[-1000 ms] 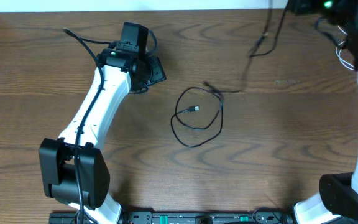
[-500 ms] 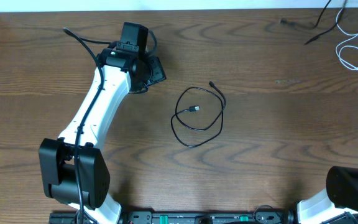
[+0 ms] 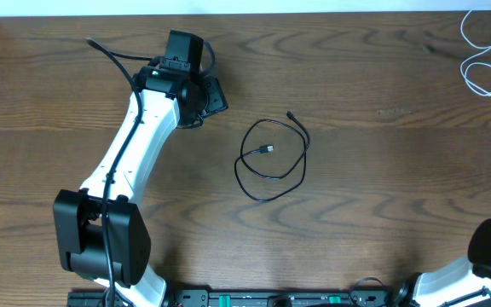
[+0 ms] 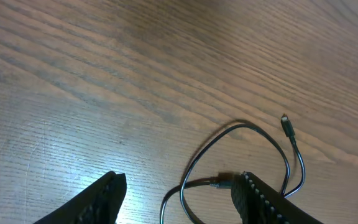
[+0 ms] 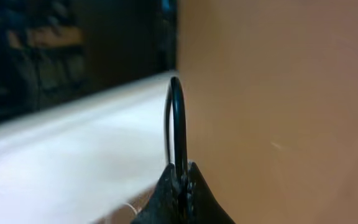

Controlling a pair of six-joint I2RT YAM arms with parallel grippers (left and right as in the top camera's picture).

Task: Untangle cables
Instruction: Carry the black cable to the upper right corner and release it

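Lying mid table (image 3: 382, 213), black cable (image 3: 303, 153) looks free; left hand (image 4: 180, 183) hangs open near it. White cable (image 3: 482, 51) sits apart at far right corner. Right hand (image 5: 180, 174), off overhead view, pinches thin black cord (image 5: 176, 118). Nearly done, I think; next: drop cord w/o crossing others.

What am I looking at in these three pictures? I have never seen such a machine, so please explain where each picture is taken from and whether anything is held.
This is a robot with two arms at a wooden table. One picture looks down from above. It shows the white left arm, a black cable looped mid-table, and a white cable apart in the far right corner. The other two pictures come from cameras on the wrists. The left tool is open and empty, with the black cable ahead of it. The right tool is shut, pinching a thin black loop. I cannot tell what that loop is.
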